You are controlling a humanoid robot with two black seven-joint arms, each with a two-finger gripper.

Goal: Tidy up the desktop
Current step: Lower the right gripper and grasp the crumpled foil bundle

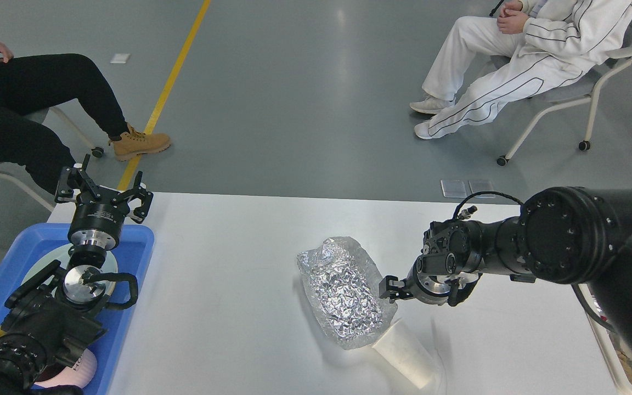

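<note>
Desktop [228,307] lies beneath the right hand [390,289], by foil [343,291].

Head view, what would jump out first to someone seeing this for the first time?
The crumpled silver foil bag at the middle of the white rectangular desktop, its lower end overlapping a white paper cup lying on its side. The right gripper is at the bag's right edge; the left gripper hangs open over the blue plastic tray at the desktop's left.

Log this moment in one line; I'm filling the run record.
left gripper: open above blue tray | right gripper: at crumpled foil bag, jaws unclear | white paper cup: lying on desktop
</note>
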